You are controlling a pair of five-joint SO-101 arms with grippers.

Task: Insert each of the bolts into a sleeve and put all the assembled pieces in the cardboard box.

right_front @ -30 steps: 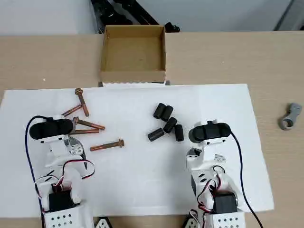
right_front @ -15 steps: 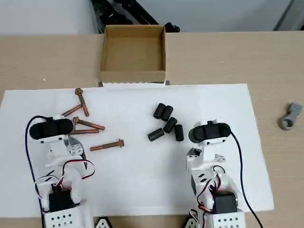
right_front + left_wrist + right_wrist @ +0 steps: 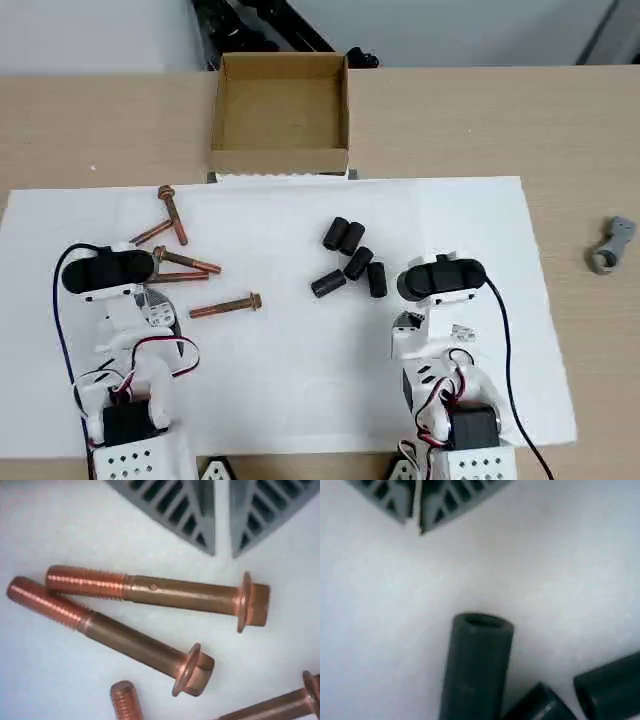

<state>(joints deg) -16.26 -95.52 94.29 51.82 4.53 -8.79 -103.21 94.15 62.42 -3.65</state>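
Several copper bolts lie on the white paper at the left, among them one bolt (image 3: 226, 305) lying apart and a crossed group (image 3: 172, 215). Black sleeves (image 3: 350, 258) are clustered mid-paper. The open cardboard box (image 3: 225, 110) stands at the back with nothing in it. My left arm (image 3: 108, 272) hovers by the bolts; its gripper (image 3: 223, 550) is shut and holds nothing, just above two bolts that form a V. My right arm (image 3: 440, 280) sits right of the sleeves; its gripper (image 3: 417, 522) is shut, a short way from one sleeve (image 3: 477, 665).
A grey plastic part (image 3: 610, 245) lies on the bare wood at the far right. White paper (image 3: 300, 370) covers the middle of the table. More bolt ends (image 3: 125, 700) (image 3: 270, 707) and sleeves (image 3: 610, 690) lie close by the grippers.
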